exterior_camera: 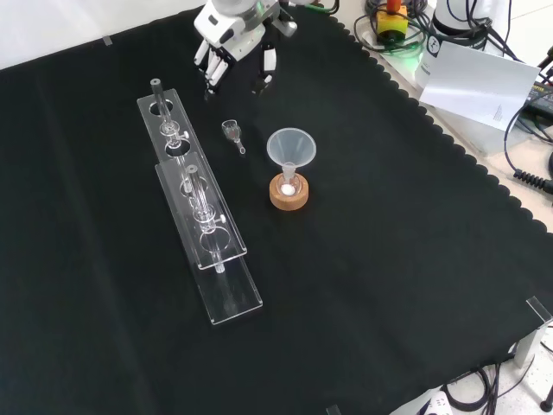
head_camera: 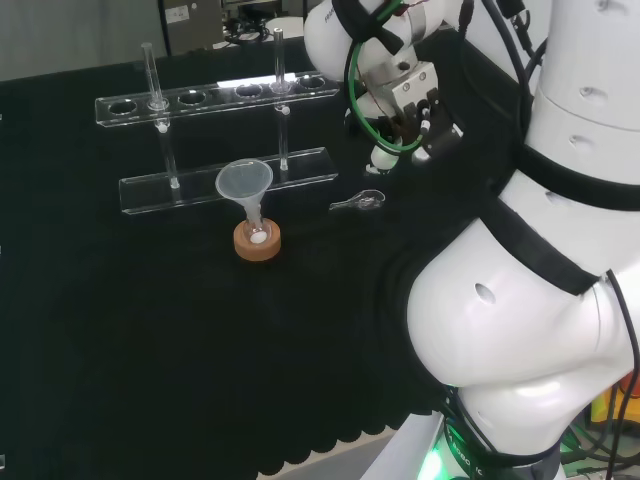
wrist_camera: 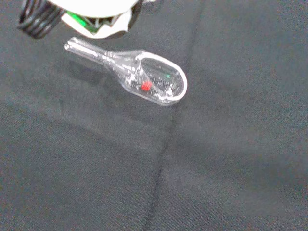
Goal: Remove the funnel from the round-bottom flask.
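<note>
Front view, near to far: rack [exterior_camera: 203, 216] at left, then funnel [exterior_camera: 291, 149] seated upright in the flask [exterior_camera: 288, 185] on its cork stand [exterior_camera: 289, 197], untouched. Beyond it a glass scoop [exterior_camera: 232, 131] lies on the cloth. Farthest, the hand [exterior_camera: 233, 52] hangs above the cloth, well apart from the funnel, fingers relaxed, holding nothing. Looks like the approach step: next move needs the hand over the funnel, fingers round its cone, then a straight lift without tipping the flask.

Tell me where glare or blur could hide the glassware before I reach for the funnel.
Head view: a bright glare strip lies on the rack, while the funnel reads clearly. Front view: a white glint sits in the flask on its cork ring. Wrist view: the glass scoop looks soft, with red and green reflections.
</note>
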Action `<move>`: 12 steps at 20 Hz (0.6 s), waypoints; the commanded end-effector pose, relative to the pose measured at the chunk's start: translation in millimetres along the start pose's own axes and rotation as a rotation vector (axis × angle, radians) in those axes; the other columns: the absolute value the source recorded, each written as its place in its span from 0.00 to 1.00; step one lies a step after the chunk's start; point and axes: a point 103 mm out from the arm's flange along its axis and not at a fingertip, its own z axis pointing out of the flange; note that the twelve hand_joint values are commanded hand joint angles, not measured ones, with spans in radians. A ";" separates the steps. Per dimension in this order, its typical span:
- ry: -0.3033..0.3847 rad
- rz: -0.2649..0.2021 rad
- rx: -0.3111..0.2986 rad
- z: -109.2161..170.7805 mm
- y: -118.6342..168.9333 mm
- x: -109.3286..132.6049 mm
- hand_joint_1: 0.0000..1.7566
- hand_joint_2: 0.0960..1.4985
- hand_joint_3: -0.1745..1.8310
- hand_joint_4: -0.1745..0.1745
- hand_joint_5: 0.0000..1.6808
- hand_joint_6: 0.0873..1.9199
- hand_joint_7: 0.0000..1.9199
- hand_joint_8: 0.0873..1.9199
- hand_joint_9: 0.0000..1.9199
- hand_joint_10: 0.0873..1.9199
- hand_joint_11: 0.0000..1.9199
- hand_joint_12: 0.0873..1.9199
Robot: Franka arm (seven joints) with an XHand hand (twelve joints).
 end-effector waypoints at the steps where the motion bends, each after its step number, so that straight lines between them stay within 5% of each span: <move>1: 0.017 0.002 -0.019 -27.3 -56.7 32.5 0.51 0.35 0.43 0.38 0.25 0.18 0.29 0.34 0.51 0.00 0.24 0.65; 12: 0.000 -0.084 -0.013 -70.2 -76.9 81.9 0.48 0.35 0.43 0.35 0.22 0.14 0.27 0.33 0.50 0.00 0.24 0.65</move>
